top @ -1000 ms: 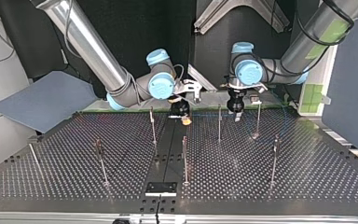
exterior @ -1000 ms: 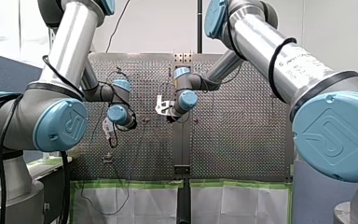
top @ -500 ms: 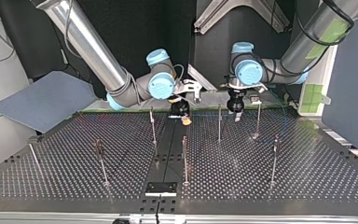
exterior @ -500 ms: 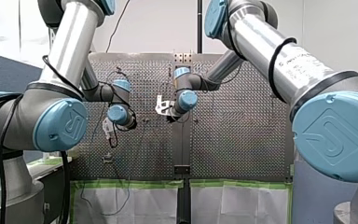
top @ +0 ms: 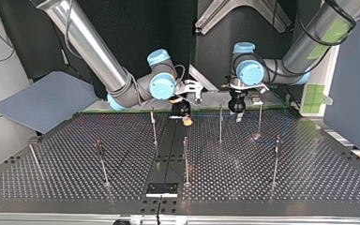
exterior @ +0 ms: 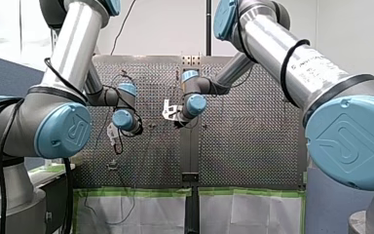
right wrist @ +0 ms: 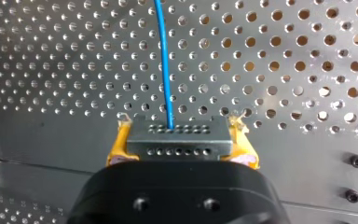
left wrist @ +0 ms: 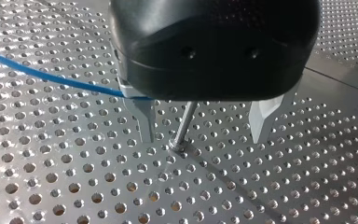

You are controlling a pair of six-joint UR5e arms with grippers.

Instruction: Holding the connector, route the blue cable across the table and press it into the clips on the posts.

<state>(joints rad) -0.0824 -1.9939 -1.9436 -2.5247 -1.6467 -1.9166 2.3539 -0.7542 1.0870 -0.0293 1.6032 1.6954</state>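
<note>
1. My right gripper [right wrist: 181, 126] has the grey connector [right wrist: 177, 142] pinched between its yellow pads [right wrist: 115, 148], one pad on each side, so it's clamped square.
2. The blue cable [right wrist: 165, 65] comes out of the connector's far face. It runs pretty much straight ahead of the gripper over the perforated table [right wrist: 289, 56], with just a slight bend.
3. My left gripper [left wrist: 204, 130] has its metal fingers [left wrist: 144, 122] spread wide with nothing gripped. They are up above the table, with the foot of a thin post [left wrist: 186, 119] seen below and between them. The post sits nearer the finger on the cable's side.
4. In the left wrist view the cable comes in from the side, reaches that finger and disappears under the black gripper body. I can't tell if it touches the post.
5. In the top view both grippers are in the upper middle of the frame, at the table's far edge, with my right one left of centre. The other posts [top: 185, 159] stand upright, spread across the board.
</note>
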